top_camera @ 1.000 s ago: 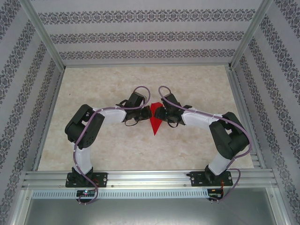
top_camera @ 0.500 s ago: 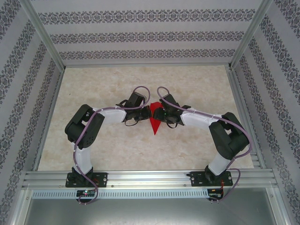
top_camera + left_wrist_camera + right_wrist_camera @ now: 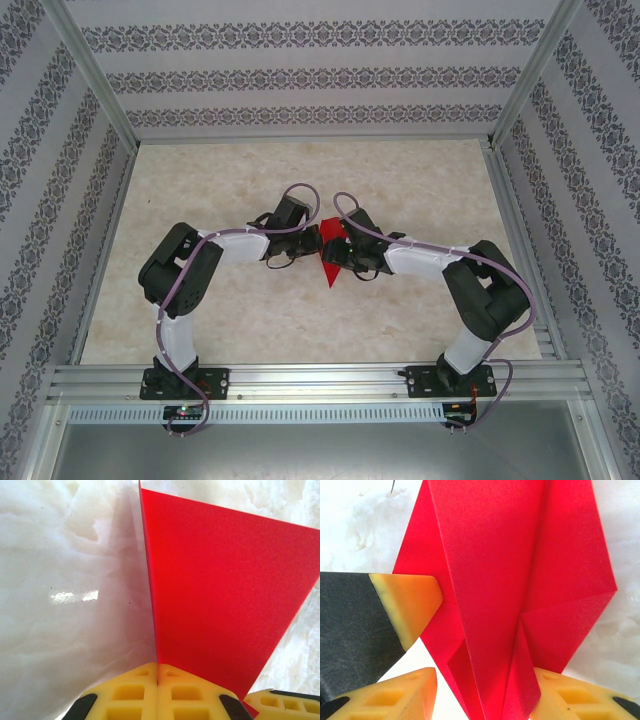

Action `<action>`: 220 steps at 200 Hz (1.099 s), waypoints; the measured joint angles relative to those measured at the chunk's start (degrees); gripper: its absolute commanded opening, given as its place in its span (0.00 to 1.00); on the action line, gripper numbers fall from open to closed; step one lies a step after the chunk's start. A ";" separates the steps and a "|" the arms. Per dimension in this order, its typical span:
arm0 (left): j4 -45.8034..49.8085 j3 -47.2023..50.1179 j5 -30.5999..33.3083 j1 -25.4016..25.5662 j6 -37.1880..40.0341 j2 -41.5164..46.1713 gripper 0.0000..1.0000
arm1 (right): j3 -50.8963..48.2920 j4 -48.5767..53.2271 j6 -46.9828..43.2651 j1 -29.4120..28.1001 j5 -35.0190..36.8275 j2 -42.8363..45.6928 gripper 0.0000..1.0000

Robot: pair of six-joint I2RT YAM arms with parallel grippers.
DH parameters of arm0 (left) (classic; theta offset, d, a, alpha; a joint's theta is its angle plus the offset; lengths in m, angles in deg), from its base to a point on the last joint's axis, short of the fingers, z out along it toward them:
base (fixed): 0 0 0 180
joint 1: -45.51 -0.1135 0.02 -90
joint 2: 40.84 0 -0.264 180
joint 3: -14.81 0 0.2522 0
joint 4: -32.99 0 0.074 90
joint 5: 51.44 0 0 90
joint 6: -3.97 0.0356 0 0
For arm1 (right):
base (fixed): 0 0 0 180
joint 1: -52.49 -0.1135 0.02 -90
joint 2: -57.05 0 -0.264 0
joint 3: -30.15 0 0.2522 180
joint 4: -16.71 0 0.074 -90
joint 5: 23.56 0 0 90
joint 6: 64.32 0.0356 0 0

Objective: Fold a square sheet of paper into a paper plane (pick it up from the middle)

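Top view: the paper plane (image 3: 327, 268) is found centrally on the worktop (image 3: 420, 190). Left wrist: the left jaws are clamped on its crease. Right wrist: the right jaws stand apart, straddling it. Thin and crushable; the creased spine is judged the best hold.

Arms bent inward, left tool (image 3: 157, 676) clamped on the paper plane (image 3: 225, 595), right tool (image 3: 485, 690) seemingly half parted.

Robot lab test cell, aluminium frame (image 3: 320, 381), patterned wall panels (image 3: 320, 82), marble-look tabletop (image 3: 250, 325)

One paper plane (image 3: 327, 268), two arms (image 3: 188, 272).
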 measured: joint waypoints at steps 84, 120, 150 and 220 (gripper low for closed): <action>-1.05 0.92 -1.64 -0.66 -1.20 0.00 0.06 | 0.24 1.09 -0.55 -0.96 1.44 -1.84 0.33; -1.27 1.11 -2.51 -0.83 -1.53 0.00 0.18 | 1.97 3.87 -0.76 -1.07 3.80 -2.54 0.19; -0.59 1.11 -2.62 -1.88 -1.51 0.70 0.32 | 3.80 6.62 -1.60 -1.20 5.73 -2.54 0.16; 9.22 1.14 5.92 -6.51 -0.57 7.48 0.54 | 9.79 14.78 -3.65 -1.84 11.10 -3.72 0.18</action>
